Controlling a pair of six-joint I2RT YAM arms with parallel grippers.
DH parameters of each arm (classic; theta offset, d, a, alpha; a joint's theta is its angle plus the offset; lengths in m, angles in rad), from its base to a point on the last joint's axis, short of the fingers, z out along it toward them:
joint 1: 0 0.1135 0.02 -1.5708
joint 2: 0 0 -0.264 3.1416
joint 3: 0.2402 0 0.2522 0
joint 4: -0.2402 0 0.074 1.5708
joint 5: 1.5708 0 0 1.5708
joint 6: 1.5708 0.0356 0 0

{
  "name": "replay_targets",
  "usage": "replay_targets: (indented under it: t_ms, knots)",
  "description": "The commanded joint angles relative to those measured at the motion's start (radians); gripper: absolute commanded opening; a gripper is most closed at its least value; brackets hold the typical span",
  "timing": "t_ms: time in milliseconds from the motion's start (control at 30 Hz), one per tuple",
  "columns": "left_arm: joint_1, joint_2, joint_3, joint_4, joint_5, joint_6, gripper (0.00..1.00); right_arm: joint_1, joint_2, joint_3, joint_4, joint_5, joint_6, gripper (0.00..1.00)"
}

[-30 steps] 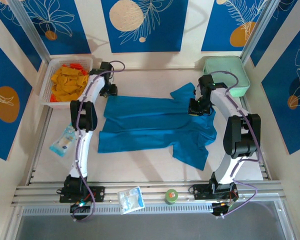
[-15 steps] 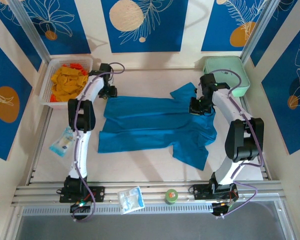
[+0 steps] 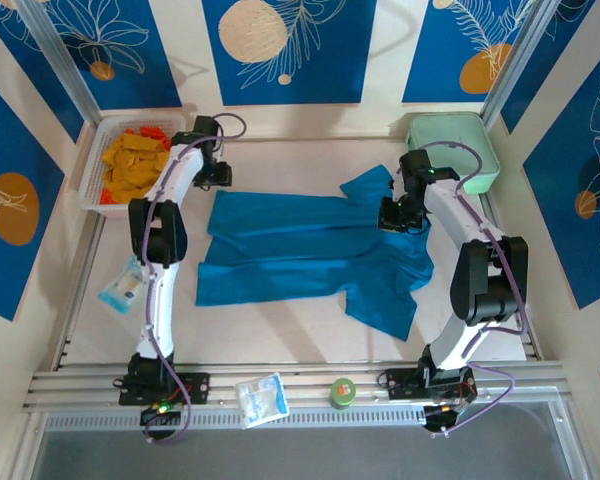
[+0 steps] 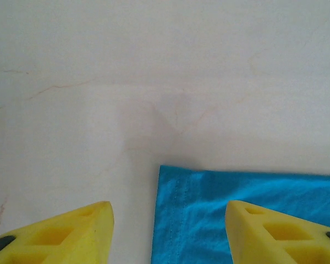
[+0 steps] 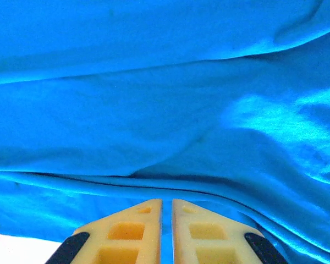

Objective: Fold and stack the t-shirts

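I see the teal t-shirt lying spread across the middle of the bench, one sleeve at the far right and another pointing back toward the arm bases. My left tool stands spread above the shirt's far left corner — the hemmed corner lies between the yellow fingers. My right tool is pressed together well above the cloth near the far right sleeve — whether a fold is caught, I cannot tell.
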Motion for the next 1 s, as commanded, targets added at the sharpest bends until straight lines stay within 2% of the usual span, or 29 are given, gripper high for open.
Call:
replay_targets:
  t_ms: [0, 767, 900, 967]
  knots:
    - [0.01, 0.001, -0.012, -0.034, 0.009, 0.012, 0.57, 0.007, -0.007, 0.002, -0.013, -0.006, 0.004, 0.13]
    - [0.009, 0.174, 0.034, -0.087, 0.022, 0.049, 0.56, 0.008, 0.044, 0.007, -0.009, 0.001, -0.012, 0.13]
    - [0.007, 0.19, 0.057, -0.092, 0.039, 0.056, 0.48, 0.007, 0.049, 0.005, -0.008, 0.002, -0.011, 0.13]
    - [0.005, 0.188, 0.055, -0.088, 0.046, 0.056, 0.37, 0.007, 0.055, 0.008, -0.004, 0.004, -0.011, 0.13]
